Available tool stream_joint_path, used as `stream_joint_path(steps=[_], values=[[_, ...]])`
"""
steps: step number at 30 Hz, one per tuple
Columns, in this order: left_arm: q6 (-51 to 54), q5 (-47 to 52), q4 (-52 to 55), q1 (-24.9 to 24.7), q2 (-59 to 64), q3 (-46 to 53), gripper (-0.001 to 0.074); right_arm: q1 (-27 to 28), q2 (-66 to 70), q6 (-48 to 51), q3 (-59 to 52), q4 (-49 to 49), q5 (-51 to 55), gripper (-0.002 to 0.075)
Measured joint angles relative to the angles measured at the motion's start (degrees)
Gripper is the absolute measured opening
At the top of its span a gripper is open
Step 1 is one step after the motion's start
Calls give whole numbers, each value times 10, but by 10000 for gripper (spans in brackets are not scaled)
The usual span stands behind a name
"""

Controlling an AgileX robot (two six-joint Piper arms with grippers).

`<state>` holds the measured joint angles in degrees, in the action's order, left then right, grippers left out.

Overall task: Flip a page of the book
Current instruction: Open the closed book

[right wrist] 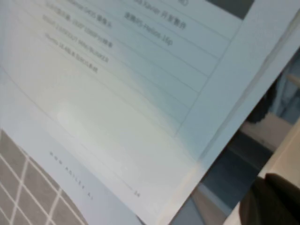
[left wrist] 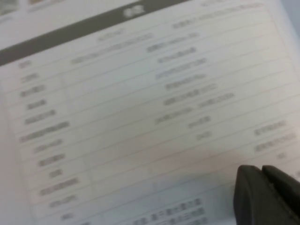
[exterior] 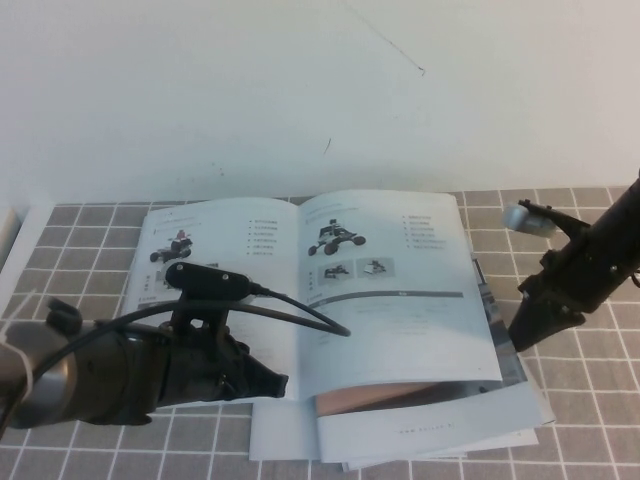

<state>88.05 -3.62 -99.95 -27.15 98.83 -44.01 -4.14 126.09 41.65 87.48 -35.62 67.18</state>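
Note:
The book (exterior: 215, 250) lies open on the grey checked cloth, with printed robot photos and text tables on both sides. Its right-hand page (exterior: 400, 300) bows up along the near edge, showing a pinkish picture beneath. My left gripper (exterior: 280, 383) is shut, its tip over the book's near edge by the spine. In the left wrist view its fingers (left wrist: 248, 192) sit together just above the printed table (left wrist: 140, 93). My right gripper (exterior: 520, 338) is shut, just off the page's right edge. In the right wrist view its dark fingers (right wrist: 276, 201) hover beside the page corner (right wrist: 154, 154).
More sheets (exterior: 500, 430) stick out from under the book at the near right. The checked cloth (exterior: 590, 400) covers the table. A white wall (exterior: 300, 90) rises behind, and a white edge (exterior: 10, 240) shows at the far left.

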Motion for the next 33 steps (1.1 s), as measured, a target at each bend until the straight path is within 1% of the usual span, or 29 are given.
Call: stream_joint_path(steps=[5, 11, 16, 18, 21, 22, 27, 30, 33], values=[[0, 23, 0, 0, 13, 0, -4, 0, 0, 18, 0, -30, 4, 1], [0, 58, 2, 0, -3, 0, -4, -1, -48, -8, 35, 23, -31, 1], [0, 87, 2, 0, -37, 0, -4, -13, -105, -21, 88, 28, -44, 1], [0, 80, 4, 0, -54, 0, -4, -33, -113, -22, 93, 28, -53, 0], [0, 36, 5, 0, -67, -6, -4, -75, -103, -22, 93, 28, -76, 0], [0, 22, 5, 0, -69, -11, -4, -102, -89, -21, 93, 28, -92, 0], [26, -8, 5, 1, -70, -21, -4, -185, -31, -13, 93, 28, -168, 0], [32, -17, 5, 1, -64, -22, -4, -218, 0, -8, 93, 28, -207, 0], [33, -23, 5, 1, -54, -22, -4, -236, 28, -6, 93, 28, -219, 0]])
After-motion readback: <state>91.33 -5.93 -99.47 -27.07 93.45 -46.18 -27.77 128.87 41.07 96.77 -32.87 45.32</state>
